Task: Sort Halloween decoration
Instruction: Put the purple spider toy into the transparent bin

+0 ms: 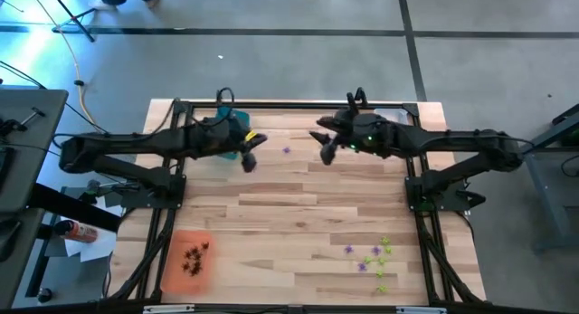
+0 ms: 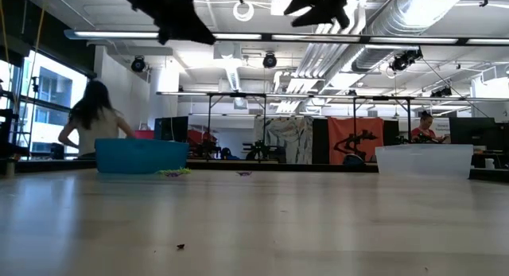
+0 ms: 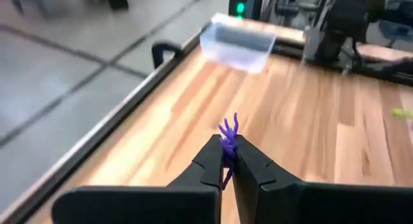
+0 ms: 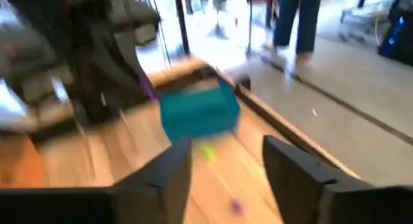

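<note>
Your left claw (image 3: pixel 227 161) is clenched on one purple trinket (image 3: pixel 228 135) and hangs above the desk (image 1: pixel 298 214) near the teal tray (image 1: pixel 237 126). Carry it slowly to the right claw between the arms, let that claw grip it, then release, so the light piece does not fall. Your right claw (image 4: pixel 226 162) stands released, holding nothing, over the far side; the other trinkets (image 1: pixel 373 256) lie at the near right corner.

The desk (image 1: pixel 298 201) is pale wood planks. A teal tray (image 1: pixel 237 124) sits beside the left tool (image 1: pixel 249 160), and a clear tray (image 3: pixel 237 40) stands by the right arm's end. One purple trinket (image 1: pixel 287 150) lies between the two tools. Well apart from both sit an orange tray (image 1: pixel 172 273), holding what look like dark trinkets (image 1: pixel 195 257), and loose purple and green trinkets (image 1: pixel 373 257).
</note>
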You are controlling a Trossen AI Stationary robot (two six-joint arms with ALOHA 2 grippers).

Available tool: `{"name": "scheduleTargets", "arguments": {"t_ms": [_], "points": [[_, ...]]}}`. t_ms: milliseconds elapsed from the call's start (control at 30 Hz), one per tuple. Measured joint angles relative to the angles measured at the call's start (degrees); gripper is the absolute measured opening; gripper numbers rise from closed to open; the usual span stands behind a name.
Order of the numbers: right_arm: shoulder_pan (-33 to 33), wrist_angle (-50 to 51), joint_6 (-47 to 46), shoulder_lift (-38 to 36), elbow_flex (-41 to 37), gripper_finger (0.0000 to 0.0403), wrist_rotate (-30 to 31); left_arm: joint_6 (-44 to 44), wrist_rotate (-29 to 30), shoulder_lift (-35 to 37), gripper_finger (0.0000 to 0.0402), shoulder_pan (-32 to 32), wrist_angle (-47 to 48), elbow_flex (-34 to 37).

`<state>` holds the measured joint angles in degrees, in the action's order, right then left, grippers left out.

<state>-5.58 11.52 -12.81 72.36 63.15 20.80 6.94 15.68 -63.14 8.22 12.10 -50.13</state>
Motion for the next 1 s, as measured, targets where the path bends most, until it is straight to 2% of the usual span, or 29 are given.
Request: {"name": "scheduleTargets", "arguments": {"t_ms": [133, 267, 333, 433, 533, 633, 800, 1000], "points": [[-0.2, 10.7, -0.7, -2.3, 0.0, 0.0243, 3.2, 3.6, 0.0, 3.5, 0.0001, -1.2, 4.4, 0.6], [-1.1, 13.0, -2.3, -3.1, 0.0, 0.0260, 2.1, 4.8, 0.1, 4.0, 0.0001, -1.5, 1.8, 2.3], [-1.6, 11.2, -1.6, -3.1, 0.0, 0.0260, -3.2, 4.2, -0.9, 3.1, 0.0001, -1.3, -2.4, 2.8], [-2.4, 4.7, 0.6, -2.6, 0.0, 0.0259, -14.5, 2.0, -7.4, 0.4, 0.0001, -0.6, -13.4, 3.5], [-2.7, -2.0, 1.4, -1.6, 0.0, 0.0255, -23.9, 2.1, -13.9, -3.3, 0.0001, 0.3, -24.8, 3.5], [-2.6, -7.6, 2.3, -0.7, 0.0, 0.0247, -28.0, 4.4, -17.6, -7.3, 0.0001, 0.8, -33.3, 3.5], [-2.2, -9.7, 7.2, 1.7, 0.0, 0.0221, -28.3, 5.9, -21.3, -13.6, 0.0001, 0.4, -35.4, 1.4], [-1.9, -9.9, 7.7, 3.7, -0.1, 0.0167, -28.9, 3.5, -21.6, -17.5, 0.0001, -0.3, -35.9, -2.3]]}}
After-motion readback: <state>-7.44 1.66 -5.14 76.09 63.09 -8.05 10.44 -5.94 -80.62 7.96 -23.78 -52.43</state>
